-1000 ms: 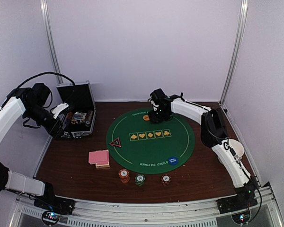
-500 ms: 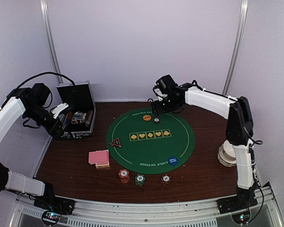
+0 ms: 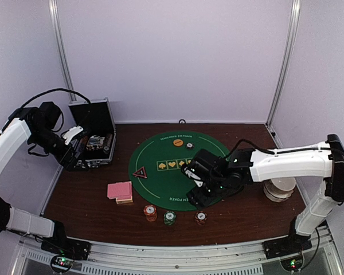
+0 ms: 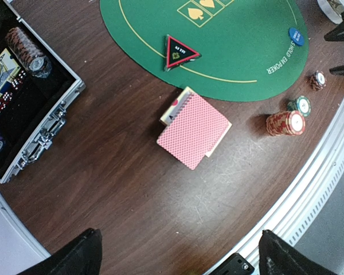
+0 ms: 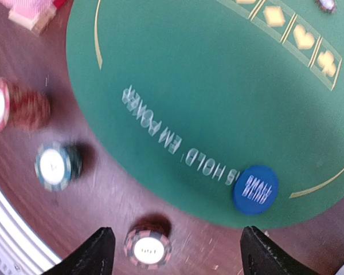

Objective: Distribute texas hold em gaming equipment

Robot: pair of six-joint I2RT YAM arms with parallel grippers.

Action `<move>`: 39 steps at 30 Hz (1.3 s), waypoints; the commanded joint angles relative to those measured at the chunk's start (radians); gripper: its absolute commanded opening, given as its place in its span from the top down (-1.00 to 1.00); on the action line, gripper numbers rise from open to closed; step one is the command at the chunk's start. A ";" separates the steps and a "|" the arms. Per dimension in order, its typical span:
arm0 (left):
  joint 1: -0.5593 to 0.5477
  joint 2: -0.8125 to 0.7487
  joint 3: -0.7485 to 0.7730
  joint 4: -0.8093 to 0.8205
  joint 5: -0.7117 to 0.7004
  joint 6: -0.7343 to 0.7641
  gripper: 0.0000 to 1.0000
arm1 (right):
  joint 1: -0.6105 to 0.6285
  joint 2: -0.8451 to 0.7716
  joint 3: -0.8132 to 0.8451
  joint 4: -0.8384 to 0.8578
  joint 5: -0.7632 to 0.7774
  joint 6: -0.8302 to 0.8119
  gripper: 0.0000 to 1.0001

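Note:
Pink-red-backed playing cards [image 3: 120, 191] [image 4: 194, 129] lie on the wood, left of the green mat [image 3: 160, 152]. A black-red triangle [image 3: 140, 172] sits on the mat's left edge. At its far side lie an orange disc [image 3: 178, 142] and one small chip [image 3: 190, 145]. Three chip stacks stand along the near edge: red [image 3: 151, 212], green [image 3: 169, 217] and dark red-striped [image 3: 200, 217] [image 5: 149, 247]. My right gripper [image 3: 202, 197] [image 5: 178, 252] hangs open and empty above the blue disc [image 5: 255, 189] and the striped stack. My left gripper [image 4: 180, 255] is open and empty, high beside the case.
The open silver-edged black case [image 3: 94, 143] [image 4: 40, 109] at the back left holds more chips and cards. A white cup [image 3: 279, 188] stands at the right of the mat. The metal frame rail [image 3: 178, 252] runs along the near table edge.
My right arm has swung from the mat's far side, by the orange disc, to its near edge over the blue disc. Its jaws stand a little wider. The left arm has not moved.

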 commanded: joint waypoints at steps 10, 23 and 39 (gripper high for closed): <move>-0.005 -0.016 0.001 0.000 0.012 -0.004 -0.95 | 0.069 -0.001 -0.099 -0.044 -0.068 0.068 -0.61; -0.005 -0.015 0.003 -0.001 0.009 0.000 -0.95 | 0.075 0.091 -0.119 0.010 -0.122 0.063 -0.42; -0.004 -0.018 0.008 0.000 0.007 -0.003 -0.95 | 0.075 0.115 -0.107 0.016 -0.110 0.057 -0.06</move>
